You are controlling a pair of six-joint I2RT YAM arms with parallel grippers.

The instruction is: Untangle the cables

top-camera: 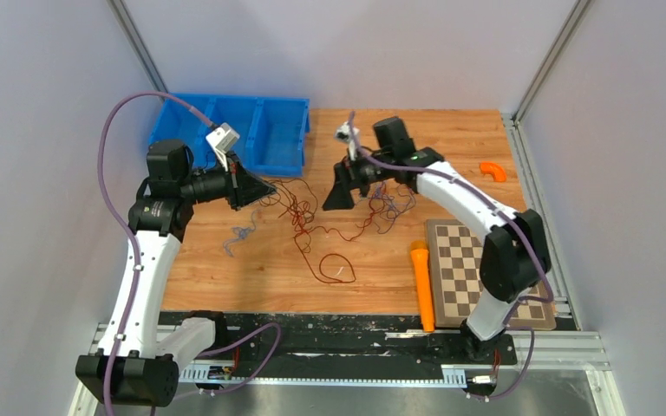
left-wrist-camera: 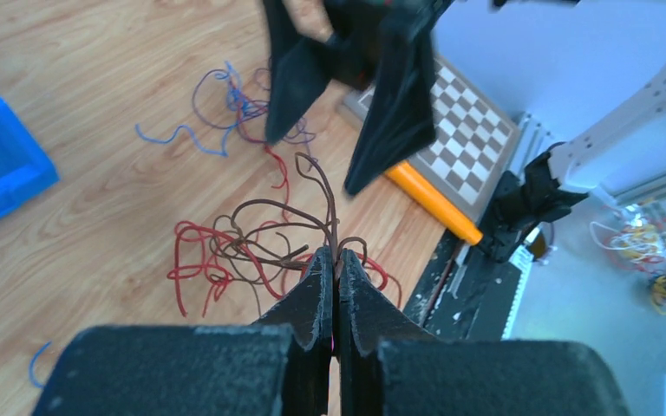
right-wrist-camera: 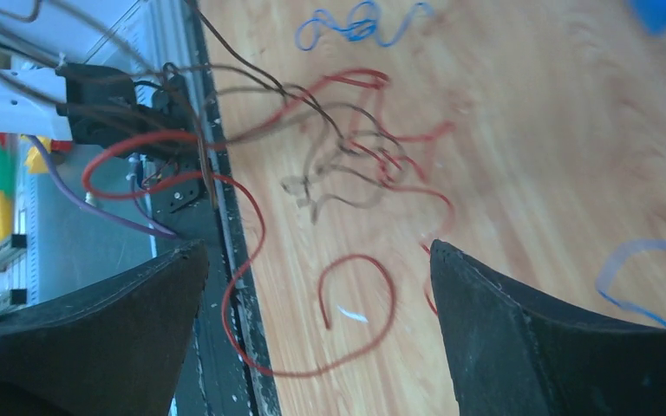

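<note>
Left wrist view shows the left pincer (left-wrist-camera: 336, 264) clamped on one dark cable (left-wrist-camera: 331, 217) rising from the cables (left-wrist-camera: 234, 251) heaped on the surface (left-wrist-camera: 78, 173). The right pincer (right-wrist-camera: 317, 245) gapes wide, directly opposite, above that heap.

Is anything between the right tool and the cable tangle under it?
Nothing visible does. The right tool is open above the cables, which show unobstructed below it. The left tool is shut on one of them.

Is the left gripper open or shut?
Shut. In the left wrist view the left gripper is pressed closed on a brown cable rising from its tips.
</note>
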